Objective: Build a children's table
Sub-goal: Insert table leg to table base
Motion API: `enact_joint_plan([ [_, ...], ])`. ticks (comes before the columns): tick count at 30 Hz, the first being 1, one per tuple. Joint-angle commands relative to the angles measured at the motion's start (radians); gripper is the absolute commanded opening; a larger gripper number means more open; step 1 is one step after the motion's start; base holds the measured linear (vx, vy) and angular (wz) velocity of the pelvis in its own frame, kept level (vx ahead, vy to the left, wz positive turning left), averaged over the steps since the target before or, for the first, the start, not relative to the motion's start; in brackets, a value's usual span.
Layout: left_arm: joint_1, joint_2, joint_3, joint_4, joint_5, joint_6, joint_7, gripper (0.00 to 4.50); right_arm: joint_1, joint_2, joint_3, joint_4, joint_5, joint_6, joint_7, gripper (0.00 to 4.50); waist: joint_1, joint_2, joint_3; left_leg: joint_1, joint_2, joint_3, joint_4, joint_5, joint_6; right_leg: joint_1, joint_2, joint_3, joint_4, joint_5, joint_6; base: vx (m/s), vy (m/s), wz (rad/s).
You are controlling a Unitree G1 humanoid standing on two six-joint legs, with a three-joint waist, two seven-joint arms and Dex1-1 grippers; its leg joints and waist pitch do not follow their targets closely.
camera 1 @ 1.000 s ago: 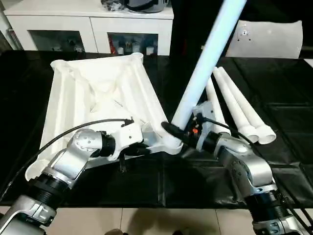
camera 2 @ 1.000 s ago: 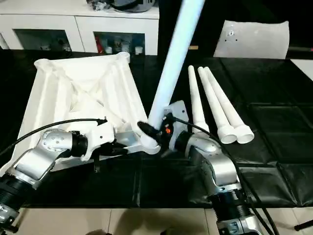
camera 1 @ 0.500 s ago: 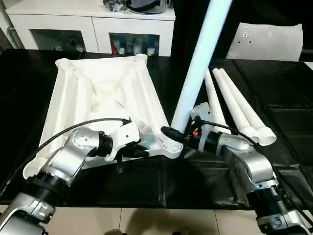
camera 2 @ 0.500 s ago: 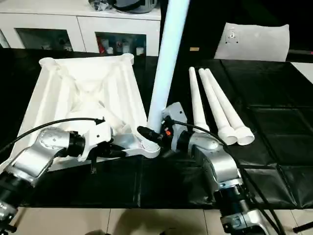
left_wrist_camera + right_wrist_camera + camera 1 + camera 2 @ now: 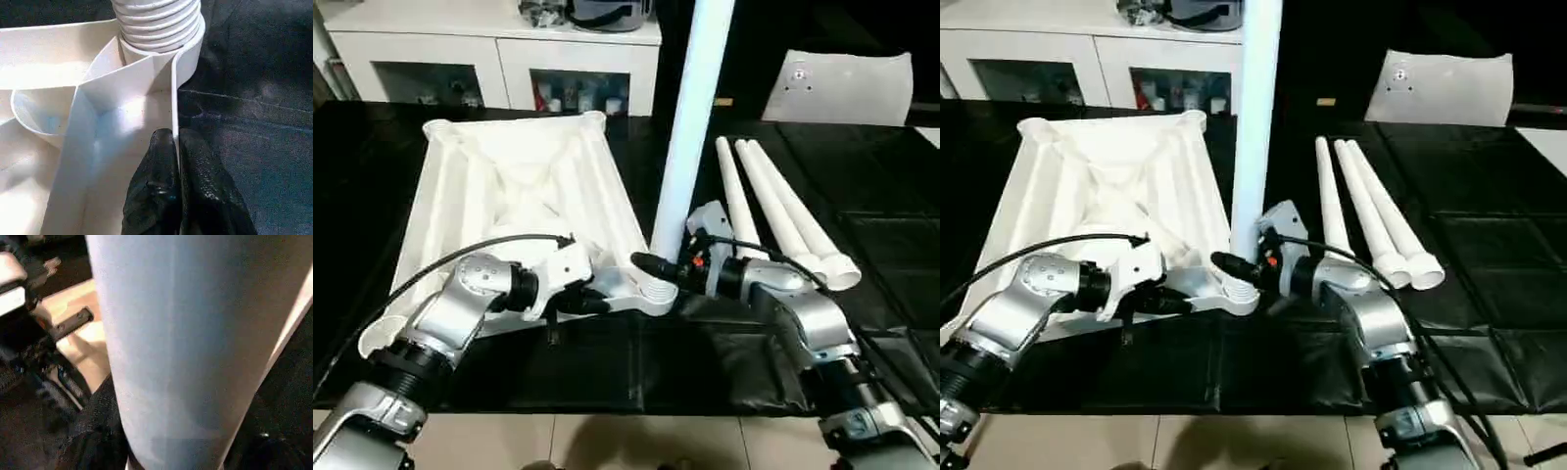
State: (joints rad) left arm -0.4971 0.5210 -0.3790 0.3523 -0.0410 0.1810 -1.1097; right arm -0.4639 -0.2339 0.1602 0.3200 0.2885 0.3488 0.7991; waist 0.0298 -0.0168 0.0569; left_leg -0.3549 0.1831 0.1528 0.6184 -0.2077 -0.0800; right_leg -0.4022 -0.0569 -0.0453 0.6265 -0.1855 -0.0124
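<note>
The left gripper (image 5: 177, 147) pinched the tabletop (image 5: 509, 186) rim beside the corner socket (image 5: 651, 290) — there the right gripper (image 5: 656, 266) clasped an upright leg (image 5: 690, 117).

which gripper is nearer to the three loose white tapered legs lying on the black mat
Right. The right gripper grips the upright white leg just beside the three loose white tapered legs; the left gripper pinches the white ribbed tabletop's edge, farther away.

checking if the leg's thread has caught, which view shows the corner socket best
The left wrist view: the corner socket sits close up, with the leg's ribbed threads entering it. Both eye views show the socket small, partly behind the right gripper. The right wrist view shows the leg's shaft close up.
</note>
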Motion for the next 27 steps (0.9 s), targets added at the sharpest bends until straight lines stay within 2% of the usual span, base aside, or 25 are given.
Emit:
enact_joint_plan([
  [1,-0.01,-0.01,-0.009,-0.003,0.013,0.006,-0.008,0.0,0.015,0.001,-0.022,0.059,0.01,0.023,-0.021,1.92,-0.001,0.016,-0.055,0.004,0.036,-0.007,-0.088,-0.266,-0.017,0.041,-0.075,0.047,-0.095,-0.399,-0.168,0.0,0.0,0.0],
  [2,-0.01,-0.01,-0.009,-0.003,0.013,0.006,-0.008,0.0,0.015,0.001,-0.022,0.059,0.01,0.023,-0.021,1.92,-0.001,0.016,-0.055,0.004,0.036,-0.007,-0.088,-0.266,-0.017,0.041,-0.075,0.047,-0.095,-0.399,-0.168,0.0,0.0,0.0],
  [3,-0.01,-0.01,-0.008,-0.003,0.013,0.006,-0.008,0.0,0.016,0.001,-0.023,0.06,0.011,0.023,-0.022,1.92,-0.003,0.011,-0.056,0.003,0.036,-0.007,-0.088,-0.27,-0.016,0.041,-0.074,0.047,-0.096,-0.393,-0.171,0.0,0.0,0.0],
  [4,-0.009,-0.01,-0.002,-0.003,0.011,0.009,-0.005,0.0,0.044,0.003,-0.052,0.07,0.029,0.014,-0.034,1.92,-0.002,0.016,-0.057,0.004,0.036,-0.007,-0.089,-0.271,-0.018,0.041,-0.073,0.046,-0.095,-0.38,-0.174,0.0,0.0,0.0],
  [5,-0.009,-0.01,-0.002,-0.003,0.011,0.009,-0.005,0.0,0.044,0.003,-0.052,0.07,0.029,0.014,-0.034,1.92,-0.001,0.016,-0.057,0.004,0.036,-0.006,-0.089,-0.273,-0.017,0.042,-0.073,0.047,-0.095,-0.37,-0.178,0.0,0.0,0.0],
  [6,-0.014,-0.013,0.008,0.006,0.009,0.008,0.006,0.0,0.077,0.016,-0.085,0.072,0.044,-0.005,-0.05,1.92,0.002,0.027,-0.058,0.005,0.036,-0.008,-0.09,-0.274,-0.02,0.043,-0.074,0.047,-0.093,-0.356,-0.184,0.0,0.0,0.0],
  [7,-0.014,-0.013,0.008,0.006,0.009,0.008,0.006,0.0,0.077,0.016,-0.085,0.072,0.044,-0.005,-0.05,1.92,-0.001,0.02,-0.057,0.003,0.036,-0.007,-0.09,-0.28,-0.018,0.044,-0.073,0.046,-0.095,-0.35,-0.187,0.0,0.0,0.0],
  [8,-0.016,-0.015,0.012,0.011,0.008,0.007,0.011,0.0,0.089,0.023,-0.098,0.073,0.047,-0.015,-0.056,1.92,0.001,0.019,-0.059,0.005,0.036,-0.008,-0.09,-0.28,-0.018,0.045,-0.073,0.046,-0.093,-0.346,-0.19,0.0,0.0,0.0],
  [9,-0.018,-0.018,0.017,0.015,0.006,0.007,0.015,0.0,0.104,0.029,-0.107,0.072,0.049,-0.027,-0.065,1.92,0.002,0.03,-0.059,0.005,0.036,-0.009,-0.091,-0.276,-0.018,0.044,-0.073,0.046,-0.091,-0.333,-0.195,0.0,0.0,0.0],
  [10,-0.018,-0.019,0.018,0.015,0.005,0.007,0.016,0.0,0.106,0.029,-0.109,0.072,0.049,-0.029,-0.066,1.92,0.001,0.025,-0.057,0.005,0.036,-0.008,-0.092,-0.289,-0.019,0.043,-0.073,0.046,-0.094,-0.341,-0.195,0.0,0.0,0.0],
  [11,-0.02,-0.021,0.021,0.018,0.003,0.008,0.019,0.0,0.117,0.033,-0.115,0.072,0.05,-0.038,-0.072,1.92,0.001,0.024,-0.058,0.005,0.035,-0.008,-0.092,-0.291,-0.018,0.045,-0.072,0.045,-0.093,-0.346,-0.195,0.0,0.0,0.0],
  [12,-0.02,-0.021,0.021,0.018,0.003,0.008,0.019,0.0,0.117,0.033,-0.115,0.072,0.05,-0.038,-0.072,1.92,0.0,0.024,-0.058,0.005,0.035,-0.008,-0.092,-0.293,-0.018,0.045,-0.073,0.045,-0.094,-0.355,-0.193,0.0,0.0,0.0],
  [13,-0.022,-0.025,0.026,0.024,0.003,0.006,0.026,0.0,0.142,0.038,-0.117,0.07,0.042,-0.064,-0.082,1.92,0.002,0.029,-0.055,0.008,0.036,-0.008,-0.092,-0.316,-0.018,0.039,-0.075,0.046,-0.101,-0.397,-0.183,0.0,0.0,0.0],
  [14,-0.024,-0.027,0.027,0.03,0.006,0.004,0.03,0.0,0.173,0.037,-0.108,0.064,0.027,-0.099,-0.092,1.91,0.003,0.033,-0.055,0.01,0.036,-0.009,-0.092,-0.323,-0.02,0.038,-0.075,0.045,-0.102,-0.408,-0.18,0.0,0.0,0.0],
  [15,-0.024,-0.027,0.027,0.03,0.006,0.004,0.03,0.0,0.173,0.037,-0.108,0.064,0.027,-0.099,-0.092,1.91,0.004,0.029,-0.055,0.008,0.036,-0.009,-0.093,-0.321,-0.02,0.039,-0.074,0.045,-0.104,-0.41,-0.173,0.0,0.0,0.0],
  [16,-0.025,-0.028,0.026,0.034,0.01,0.001,0.033,0.0,0.197,0.036,-0.099,0.057,0.013,-0.127,-0.099,1.91,0.006,0.036,-0.056,0.009,0.036,-0.012,-0.094,-0.324,-0.021,0.039,-0.075,0.045,-0.101,-0.408,-0.175,0.0,0.0,0.0],
  [17,-0.024,-0.026,0.023,0.035,0.016,0.0,0.034,0.0,0.221,0.028,-0.078,0.04,-0.015,-0.156,-0.106,1.91,0.005,0.032,-0.056,0.007,0.037,-0.011,-0.096,-0.323,-0.019,0.04,-0.074,0.045,-0.103,-0.402,-0.171,0.0,0.0,0.0],
  [19,-0.022,-0.022,0.017,0.036,0.027,-0.005,0.035,0.0,0.244,0.006,-0.035,0.011,-0.074,-0.197,-0.112,1.91,0.008,0.033,-0.059,0.006,0.036,-0.009,-0.097,-0.298,-0.015,0.043,-0.073,0.046,-0.1,-0.369,-0.173,0.0,0.0,0.0],
  [20,-0.022,-0.018,0.011,0.038,0.039,-0.011,0.036,0.0,0.245,-0.013,0.004,-0.007,-0.127,-0.224,-0.113,1.91,0.008,0.029,-0.059,0.003,0.037,-0.008,-0.099,-0.283,-0.011,0.045,-0.072,0.045,-0.101,-0.348,-0.172,0.0,0.0,0.0],
  [21,-0.022,-0.016,0.008,0.039,0.044,-0.014,0.038,0.0,0.241,-0.016,0.013,-0.011,-0.138,-0.227,-0.112,1.91,0.008,0.029,-0.058,0.004,0.035,-0.007,-0.101,-0.271,-0.009,0.048,-0.071,0.044,-0.1,-0.346,-0.17,0.0,0.0,0.0],
  [22,-0.022,-0.016,0.007,0.039,0.046,-0.015,0.039,0.0,0.24,-0.016,0.015,-0.013,-0.14,-0.228,-0.112,1.91,0.006,0.03,-0.056,0.004,0.035,-0.007,-0.101,-0.275,-0.008,0.046,-0.072,0.045,-0.101,-0.358,-0.17,0.0,0.0,0.0],
  [23,-0.022,-0.016,0.006,0.038,0.048,-0.016,0.04,0.0,0.231,-0.013,0.018,-0.014,-0.141,-0.226,-0.111,1.91,0.004,0.023,-0.053,0.006,0.035,-0.006,-0.102,-0.3,-0.004,0.043,-0.073,0.044,-0.109,-0.411,-0.162,0.0,0.0,0.0],
  [24,-0.021,-0.016,0.004,0.036,0.049,-0.016,0.04,0.0,0.219,-0.008,0.022,-0.012,-0.139,-0.223,-0.108,1.91,0.005,0.024,-0.053,0.011,0.034,-0.008,-0.102,-0.315,-0.003,0.041,-0.076,0.044,-0.113,-0.466,-0.15,0.0,0.0,0.0],
  [25,-0.02,-0.016,0.004,0.035,0.05,-0.015,0.04,0.0,0.214,-0.007,0.024,-0.011,-0.138,-0.22,-0.105,1.91,0.003,0.017,-0.052,0.01,0.035,-0.008,-0.102,-0.318,-0.001,0.04,-0.076,0.043,-0.116,-0.486,-0.144,0.0,0.0,0.0],
  [27,-0.021,-0.014,0.0,0.032,0.053,-0.016,0.033,0.0,0.184,-0.003,0.045,0.011,-0.139,-0.216,-0.085,1.91,0.0,0.02,-0.051,0.007,0.036,-0.011,-0.104,-0.317,0.001,0.039,-0.078,0.044,-0.117,-0.511,-0.133,0.0,0.0,0.0],
])
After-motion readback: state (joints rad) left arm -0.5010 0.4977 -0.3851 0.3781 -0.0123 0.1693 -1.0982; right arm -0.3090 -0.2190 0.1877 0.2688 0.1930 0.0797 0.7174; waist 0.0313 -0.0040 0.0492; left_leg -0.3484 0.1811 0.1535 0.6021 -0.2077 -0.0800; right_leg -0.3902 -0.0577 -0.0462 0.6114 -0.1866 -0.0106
